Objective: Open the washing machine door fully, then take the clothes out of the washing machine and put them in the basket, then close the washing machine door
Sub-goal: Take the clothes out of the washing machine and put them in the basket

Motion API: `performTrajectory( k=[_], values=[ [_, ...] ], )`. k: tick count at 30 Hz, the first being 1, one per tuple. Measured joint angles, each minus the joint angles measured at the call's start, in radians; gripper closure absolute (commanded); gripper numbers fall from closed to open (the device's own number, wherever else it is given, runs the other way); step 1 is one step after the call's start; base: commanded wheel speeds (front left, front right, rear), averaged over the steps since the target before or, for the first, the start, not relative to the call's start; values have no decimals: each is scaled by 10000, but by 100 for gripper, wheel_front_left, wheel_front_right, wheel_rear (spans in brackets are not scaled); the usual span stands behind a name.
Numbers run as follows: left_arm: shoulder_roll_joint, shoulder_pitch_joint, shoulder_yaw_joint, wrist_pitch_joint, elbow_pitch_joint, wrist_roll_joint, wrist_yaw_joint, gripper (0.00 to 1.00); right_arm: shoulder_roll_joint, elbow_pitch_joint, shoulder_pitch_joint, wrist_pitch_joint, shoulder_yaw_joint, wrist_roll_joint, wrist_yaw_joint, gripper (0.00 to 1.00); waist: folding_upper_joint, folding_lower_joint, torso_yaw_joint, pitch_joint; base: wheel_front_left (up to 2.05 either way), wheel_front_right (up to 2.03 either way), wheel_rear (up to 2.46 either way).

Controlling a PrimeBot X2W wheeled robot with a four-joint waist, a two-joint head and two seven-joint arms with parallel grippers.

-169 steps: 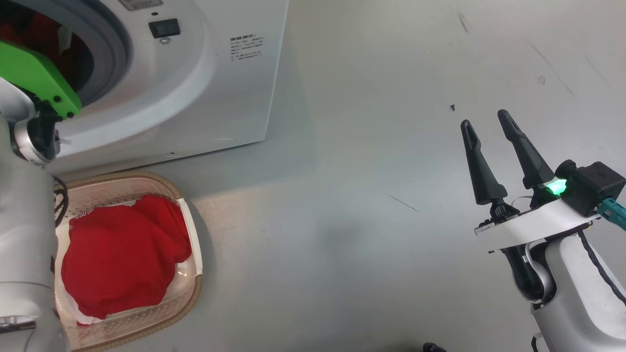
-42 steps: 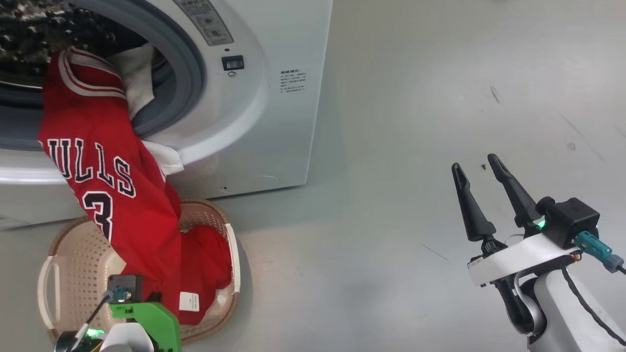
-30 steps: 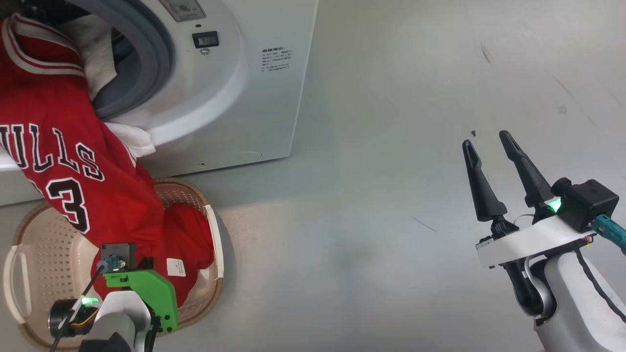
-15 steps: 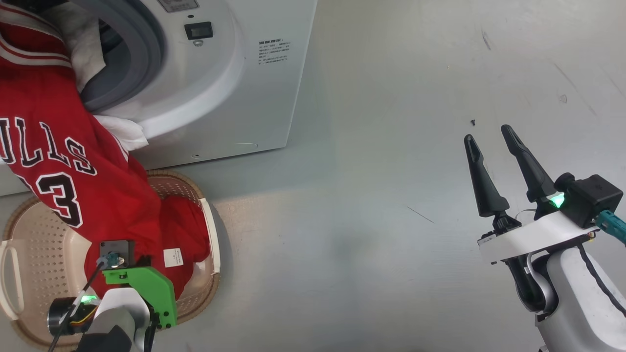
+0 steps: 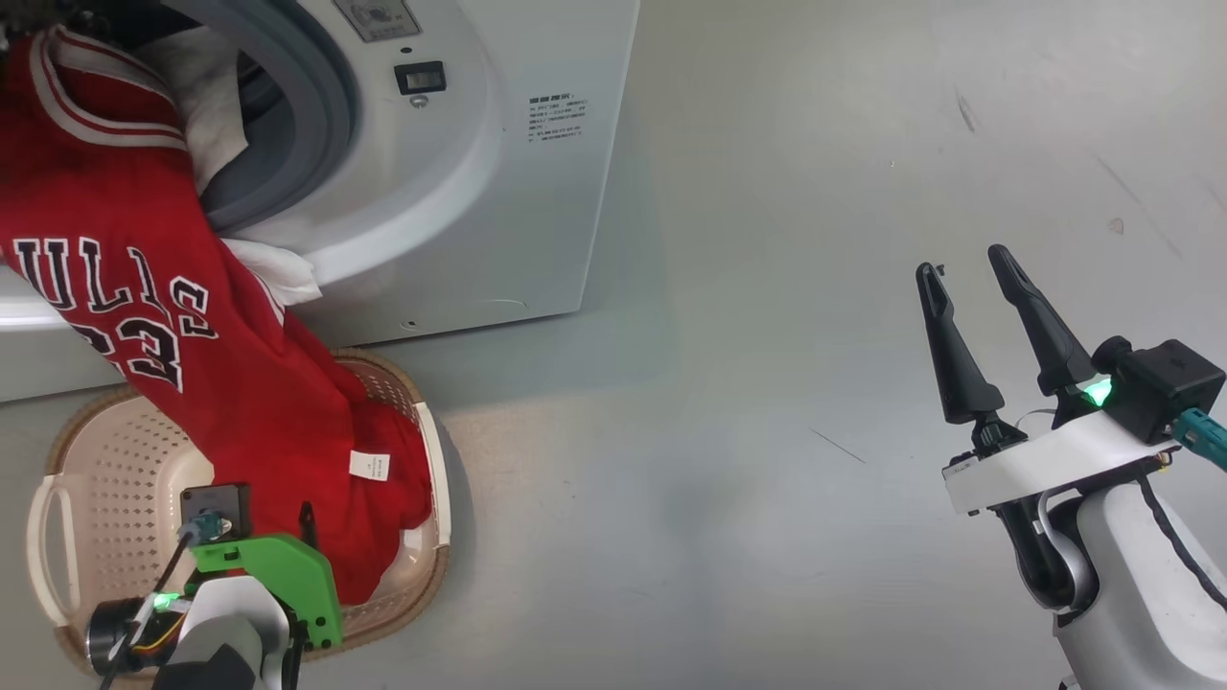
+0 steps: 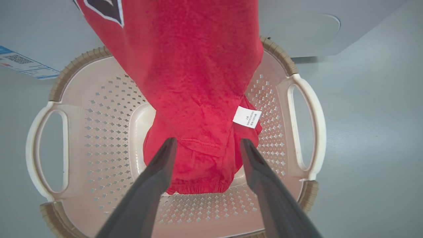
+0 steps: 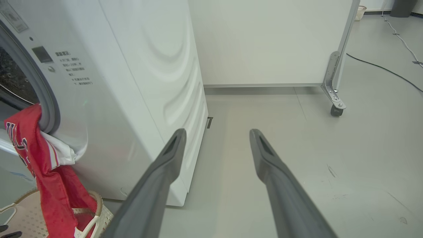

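The clothes (image 5: 192, 383), a red jersey, hang from the washing machine (image 5: 498, 192) behind the basket (image 5: 105, 479), hem pooled inside it; above the basket the left gripper (image 6: 208, 140) spreads its fingers wide either side of that hem; well off from the basket, the right gripper (image 5: 961, 261) stands wide, empty.

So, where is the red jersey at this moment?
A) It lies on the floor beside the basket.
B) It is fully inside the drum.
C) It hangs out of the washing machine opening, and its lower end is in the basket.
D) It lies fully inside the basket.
C: the red jersey drapes over the edge of the washing machine opening, and its bottom end rests inside the basket.
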Motion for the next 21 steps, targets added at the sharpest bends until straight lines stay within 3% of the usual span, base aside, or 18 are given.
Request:
performTrajectory(
  k=[10,21],
  values=[
    [-69,-252,-31,-1041,-240,-159,-374,0,4,42,113,0,-142,-2,0,0,0,0,444,-425,0,0,0],
    [-107,-354,-213,-1363,-1394,-150,-790,0,8,44,314,0,-174,-4,0,0,0,0,1048,-813,0,0,0]
  ],
)
